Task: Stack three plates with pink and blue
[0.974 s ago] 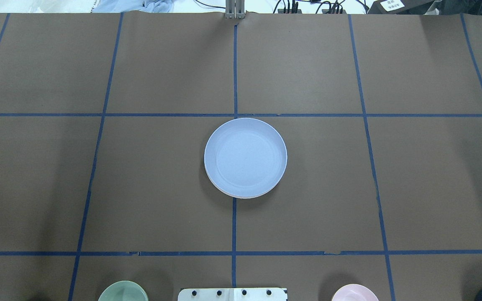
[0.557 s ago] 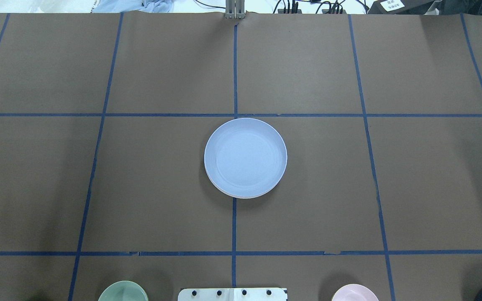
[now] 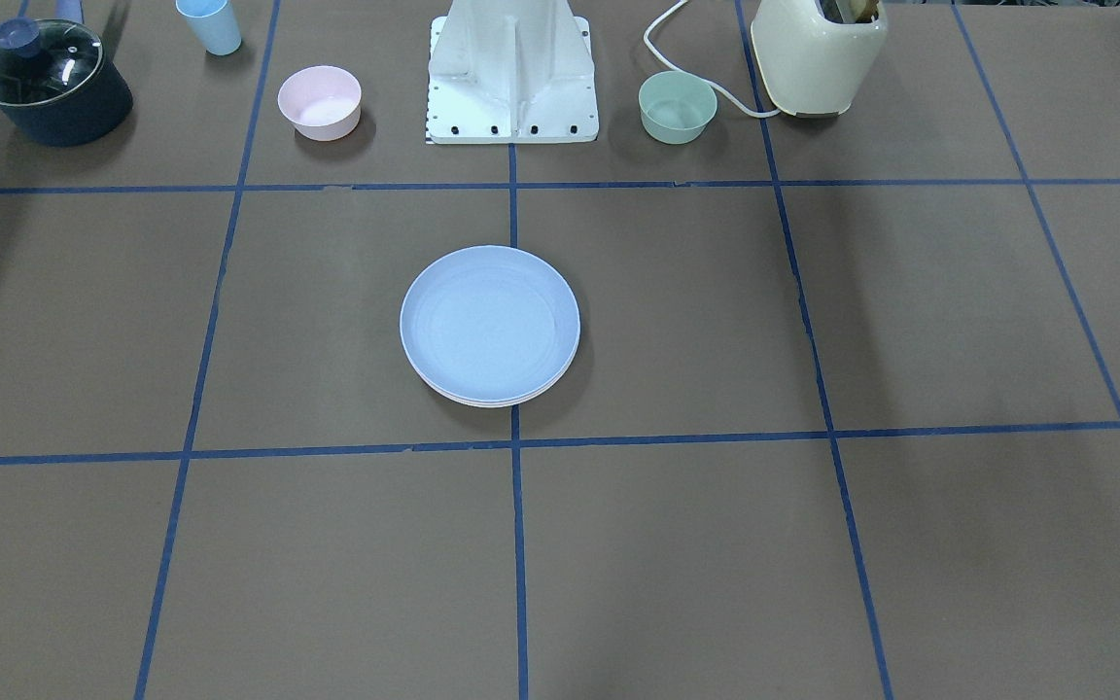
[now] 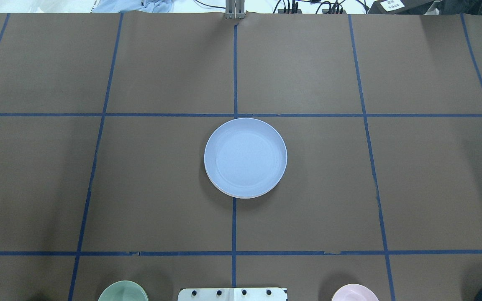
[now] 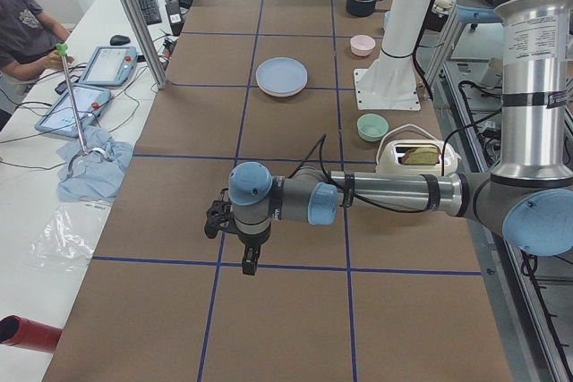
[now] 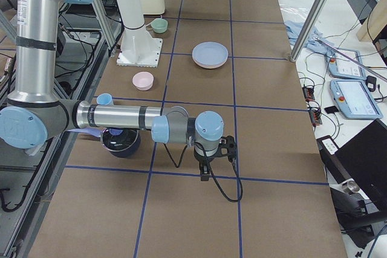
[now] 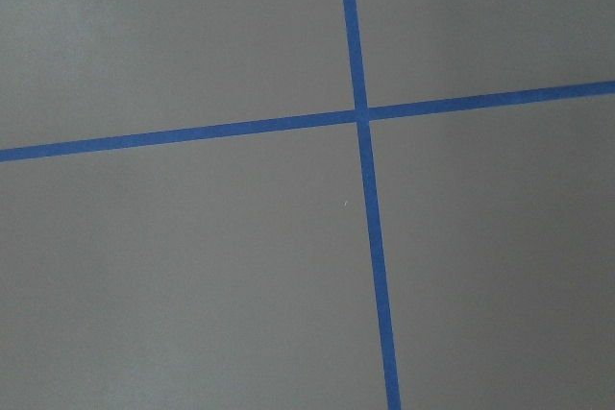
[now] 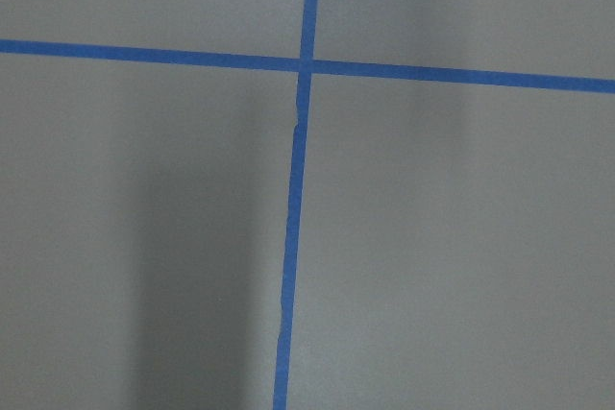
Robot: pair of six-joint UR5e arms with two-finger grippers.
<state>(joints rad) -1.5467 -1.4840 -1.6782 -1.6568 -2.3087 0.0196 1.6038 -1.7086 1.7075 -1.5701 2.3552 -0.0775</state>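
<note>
The light blue plate (image 3: 489, 321) lies on top of a stack at the table's middle and also shows in the overhead view (image 4: 245, 156). Pale rims of plates under it (image 3: 494, 401) peek out at its near edge; I cannot tell their colours, so the pink plate and the cream plate are hidden as such. My left gripper (image 5: 248, 266) hangs over a tape crossing far from the stack, seen only in the exterior left view. My right gripper (image 6: 205, 177) hangs likewise at the other end, seen only in the exterior right view. I cannot tell whether either is open or shut.
By the robot base (image 3: 513, 73) stand a small pink bowl (image 3: 319, 101), a small green bowl (image 3: 677, 106), a blue cup (image 3: 210, 24), a dark lidded pot (image 3: 50, 83) and a cream toaster (image 3: 818, 53). An operator (image 5: 22, 29) sits beside the table.
</note>
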